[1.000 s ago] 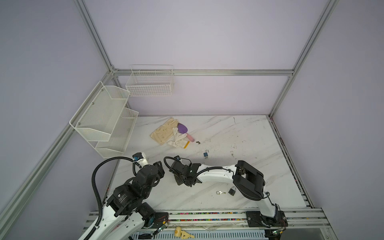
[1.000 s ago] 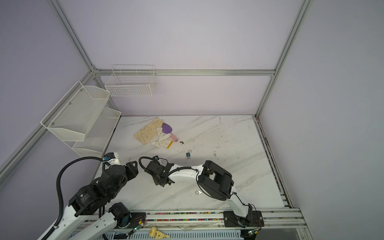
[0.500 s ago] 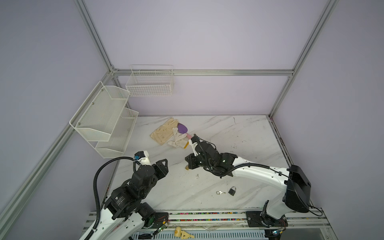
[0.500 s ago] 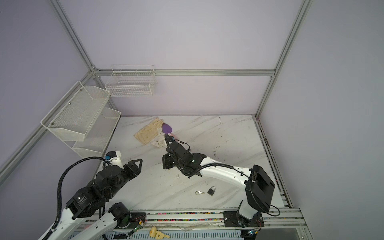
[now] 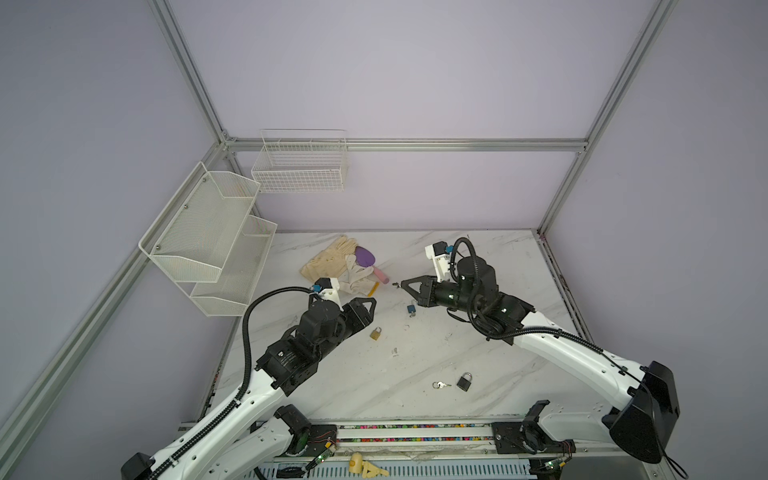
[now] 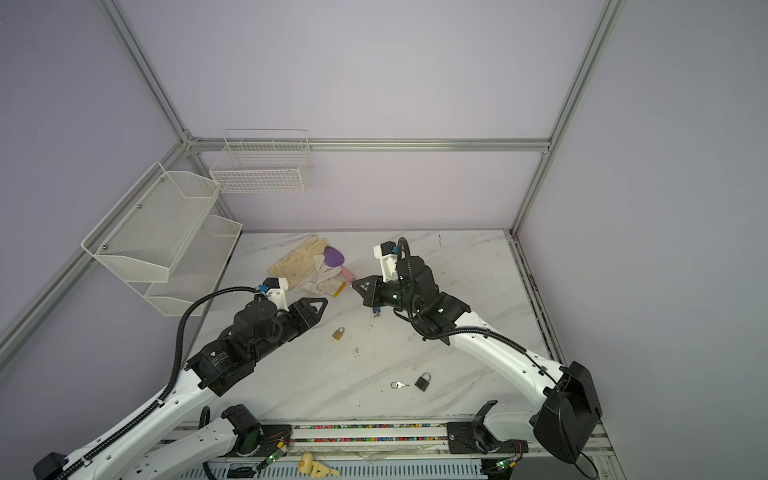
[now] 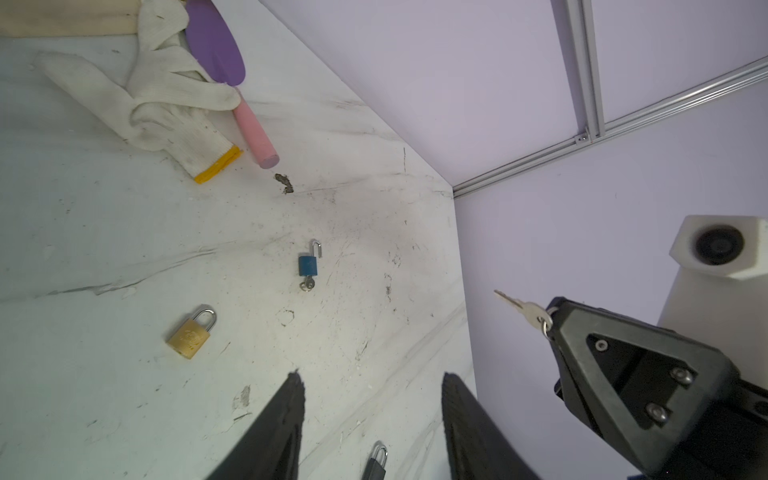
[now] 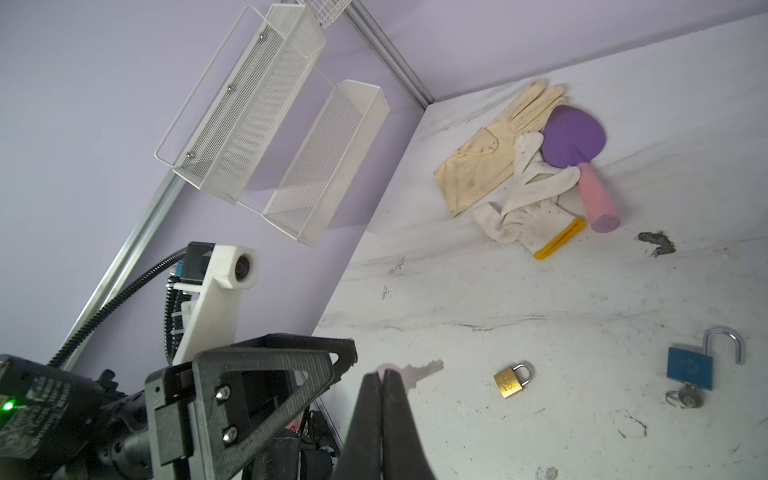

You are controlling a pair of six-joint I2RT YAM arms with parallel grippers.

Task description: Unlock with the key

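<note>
Legible text: none was found.
Entry, brass padlock (image 8: 512,381), just ahead of the right fingers (image 8: 374,419): stamped mark was too small to read.
Entry, blue padlock (image 8: 690,368), farther from them: round emblem, illegible.
Entry, left arm label (image 8: 23,409): white print was blurred.

Both top views overhead, wrist views low (facing each other), sharing brass padlock (image 7: 192,332)

Table top (image 5: 374,386): white marble-look slab, smooth, scuffed and dirt-flecked.
Brass padlock (image 7: 192,332): satin yellow-metal body, polished steel shackle.
Blue padlock (image 8: 690,368): matt painted body, glossy chromed shackle.
Black padlock (image 5: 464,381): looks dark, possibly matt-coated.
Key (image 7: 524,309): bright bare metal.
Knit glove (image 7: 166,108): coarse white cotton-like cloth, soiled.
Wall shelves (image 5: 208,232): white-coated metal mesh.
</note>
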